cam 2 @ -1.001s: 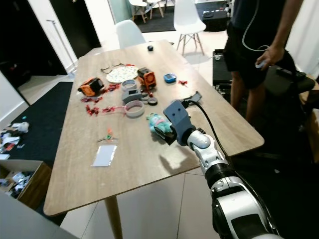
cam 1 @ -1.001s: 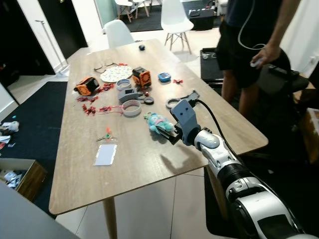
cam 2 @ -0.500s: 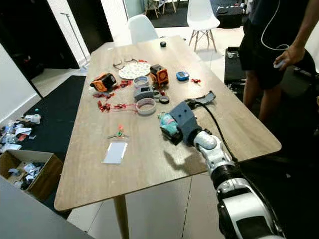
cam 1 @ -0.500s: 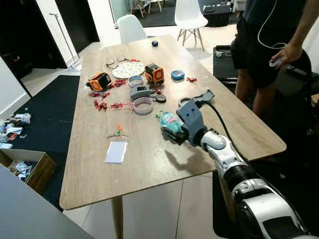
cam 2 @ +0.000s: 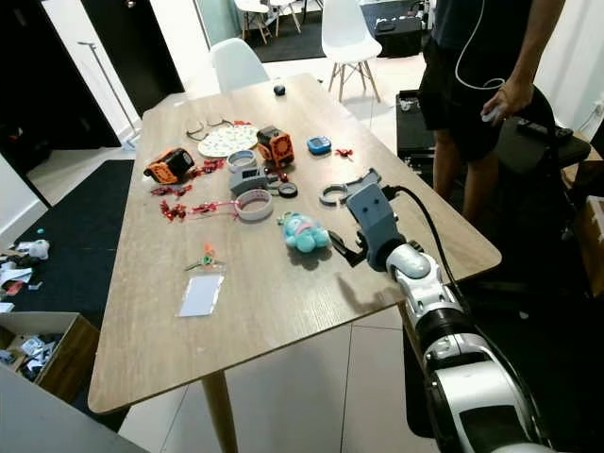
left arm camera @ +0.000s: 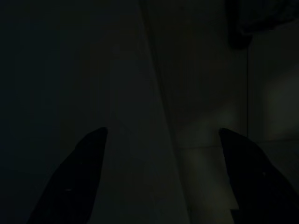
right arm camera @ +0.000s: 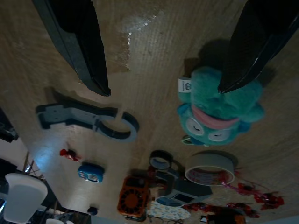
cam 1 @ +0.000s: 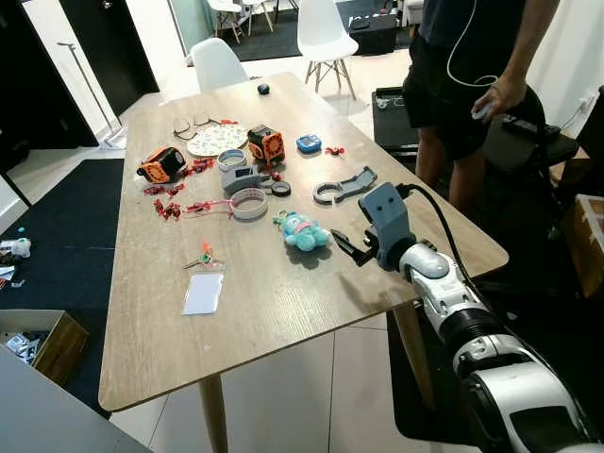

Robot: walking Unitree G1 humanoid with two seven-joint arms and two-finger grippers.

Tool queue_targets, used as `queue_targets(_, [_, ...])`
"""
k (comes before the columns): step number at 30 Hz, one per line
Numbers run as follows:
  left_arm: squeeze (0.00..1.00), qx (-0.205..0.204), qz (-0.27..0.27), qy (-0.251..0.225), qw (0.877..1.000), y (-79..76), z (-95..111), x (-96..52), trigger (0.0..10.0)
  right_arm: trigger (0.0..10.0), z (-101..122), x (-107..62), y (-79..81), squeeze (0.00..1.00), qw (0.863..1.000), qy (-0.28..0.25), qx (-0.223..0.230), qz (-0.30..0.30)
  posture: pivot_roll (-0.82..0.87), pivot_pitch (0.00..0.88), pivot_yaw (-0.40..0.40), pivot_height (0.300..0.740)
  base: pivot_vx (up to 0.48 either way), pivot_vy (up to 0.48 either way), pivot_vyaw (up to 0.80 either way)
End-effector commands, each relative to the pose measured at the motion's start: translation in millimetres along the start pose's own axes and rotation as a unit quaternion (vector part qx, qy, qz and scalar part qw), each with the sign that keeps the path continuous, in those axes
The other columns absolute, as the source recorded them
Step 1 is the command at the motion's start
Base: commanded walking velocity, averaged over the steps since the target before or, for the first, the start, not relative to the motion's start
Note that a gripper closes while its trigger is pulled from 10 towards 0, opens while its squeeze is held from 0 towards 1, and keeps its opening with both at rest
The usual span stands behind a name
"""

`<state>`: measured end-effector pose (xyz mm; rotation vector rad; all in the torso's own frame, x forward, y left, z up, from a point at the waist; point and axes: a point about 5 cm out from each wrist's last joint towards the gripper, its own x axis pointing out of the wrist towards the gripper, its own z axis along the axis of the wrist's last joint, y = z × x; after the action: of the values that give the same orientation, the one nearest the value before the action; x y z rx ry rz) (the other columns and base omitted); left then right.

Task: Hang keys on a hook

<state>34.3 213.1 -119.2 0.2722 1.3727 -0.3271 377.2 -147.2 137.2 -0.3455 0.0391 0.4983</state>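
Observation:
A small bunch of keys (cam 1: 203, 257) with orange and green tags lies on the wooden table (cam 1: 283, 311), left of centre. A grey hook piece (cam 1: 342, 187) lies flat further right, also seen as the hook piece (right arm camera: 88, 119) in the right wrist view. My right gripper (cam 1: 351, 247) hovers low over the table, open and holding nothing, just right of a teal plush toy (cam 1: 300, 231). In the wrist view the plush toy (right arm camera: 219, 112) sits beyond one finger (right arm camera: 261, 37). My left gripper (left arm camera: 163, 177) hangs in the dark, its fingers (left arm camera: 88, 177) apart.
A person (cam 1: 462, 75) stands by the table's right side. A white card (cam 1: 203, 293) lies below the keys. A tape roll (cam 1: 249, 203), orange gadgets (cam 1: 266, 143) and red clips (cam 1: 170, 206) crowd the far half. A cardboard box (cam 1: 38, 340) sits on the floor at left.
The camera has shifted. My right gripper, which was over the teal plush toy, has drawn back to its right and stands apart from it.

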Motion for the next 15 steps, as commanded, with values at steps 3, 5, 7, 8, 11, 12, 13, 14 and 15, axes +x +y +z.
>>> queue_targets(3, [0.0,0.011,0.001,0.01,1.0,3.0,-5.0,-1.4,10.0,10.0,0.3,4.9,9.6,1.0,1.0,0.0,0.014,0.019,-0.14,0.045,0.114,0.74,0.0,0.0,0.0])
queue_targets(5, [0.0,0.012,0.0,0.011,1.0,2.9,-5.5,-1.5,10.0,10.0,0.1,5.5,11.2,1.0,1.0,0.0,0.015,0.022,-0.14,0.051,0.116,0.74,0.0,0.0,0.0])
queue_targets(7, [0.0,0.015,0.0,0.013,1.0,2.8,-6.5,-1.7,10.0,10.0,-0.4,6.6,15.1,1.0,0.999,0.002,0.015,0.031,-0.14,0.063,0.118,0.74,0.0,0.0,0.0])
queue_targets(8, [0.0,0.017,-0.001,0.015,1.0,2.8,-7.7,-1.9,10.0,10.0,-0.7,7.9,20.2,1.0,0.999,0.003,0.015,0.043,-0.14,0.071,0.119,0.74,0.0,0.0,0.0])
queue_targets(11, [0.0,0.022,-0.001,0.018,1.0,2.8,-10.5,-2.5,10.0,10.0,0.7,11.5,33.4,0.0,0.997,-0.002,0.013,0.069,-0.13,0.086,0.121,0.74,0.0,0.0,0.0])
queue_targets(12, [0.0,0.022,-0.001,0.018,1.0,2.8,-10.5,-2.5,10.0,10.0,0.7,11.5,33.4,0.0,0.997,-0.002,0.013,0.069,-0.13,0.086,0.121,0.74,0.0,0.0,0.0])
queue_targets(13, [0.0,0.024,-0.002,0.02,1.0,2.8,-11.4,-2.7,10.0,10.0,2.1,12.6,36.5,0.0,0.997,-0.005,0.012,0.075,-0.13,0.094,0.123,0.74,0.0,0.0,0.0])
queue_targets(14, [0.0,0.025,-0.002,0.02,0.999,2.8,-12.0,-2.8,10.0,10.0,3.1,13.2,38.3,0.0,0.997,-0.008,0.012,0.078,-0.13,0.094,0.123,0.74,0.0,0.0,0.0])
queue_targets(15, [0.0,0.026,-0.002,0.021,0.999,2.8,-12.5,-3.0,10.0,10.0,4.9,14.0,39.6,0.0,0.997,-0.013,0.012,0.081,-0.13,0.099,0.124,0.74,0.0,0.0,0.0])
